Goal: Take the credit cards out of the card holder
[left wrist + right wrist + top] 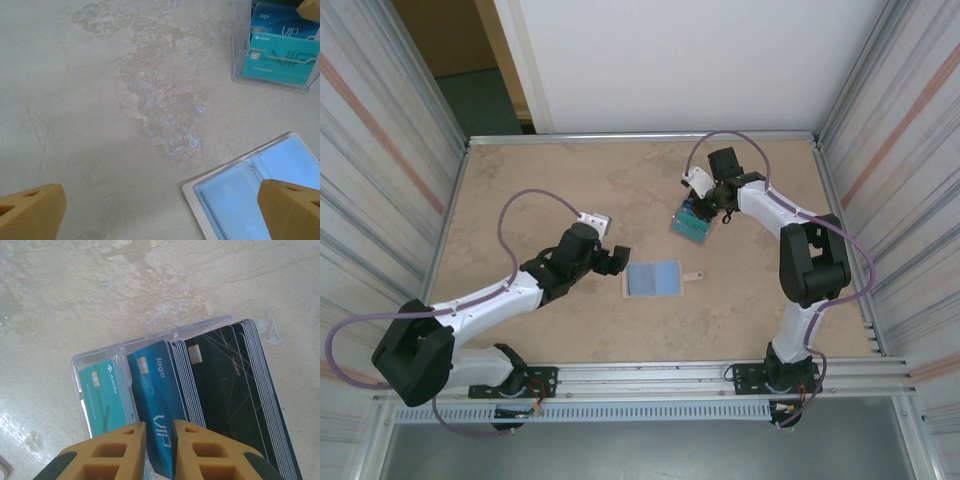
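Over the clear box, my right gripper straddles a blue card, whether gripping I cannot tell; my left gripper hangs wide open, empty, beside the card holder.

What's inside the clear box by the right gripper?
The clear box holds three stacks on edge, one per compartment: teal cards, blue cards, black cards. The right gripper covers the blue stack's near end; the box floor is hidden.
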Motion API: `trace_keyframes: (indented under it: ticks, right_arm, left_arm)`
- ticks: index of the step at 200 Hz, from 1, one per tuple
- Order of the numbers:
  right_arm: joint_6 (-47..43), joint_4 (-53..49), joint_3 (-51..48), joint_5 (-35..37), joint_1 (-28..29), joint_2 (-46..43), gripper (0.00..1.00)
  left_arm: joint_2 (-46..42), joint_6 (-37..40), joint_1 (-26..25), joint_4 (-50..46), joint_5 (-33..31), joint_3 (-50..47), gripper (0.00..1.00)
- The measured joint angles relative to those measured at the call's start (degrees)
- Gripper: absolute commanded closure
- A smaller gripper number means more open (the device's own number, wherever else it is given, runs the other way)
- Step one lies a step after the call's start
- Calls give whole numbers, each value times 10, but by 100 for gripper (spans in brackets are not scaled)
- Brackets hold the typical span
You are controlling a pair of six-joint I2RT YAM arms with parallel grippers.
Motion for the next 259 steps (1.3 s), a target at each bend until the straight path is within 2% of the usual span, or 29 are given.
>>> trace_keyframes:
  ticks: [68, 114, 191, 259]
  right_arm:
    - [44, 3, -1, 0, 0, -14, 74]
    - [139, 42, -59, 29, 19, -117, 63]
    - [365, 68, -188, 85, 131, -266, 53]
    - [532, 52, -243, 179, 291, -284, 47]
  left_arm:
    - [-1, -6, 1, 0, 0, 0, 1]
    - [-24, -26, 16, 7, -6, -6, 1]
    - [-81, -104, 85, 70, -7, -87, 1]
    - [-99, -162, 120, 101, -4, -122, 1]
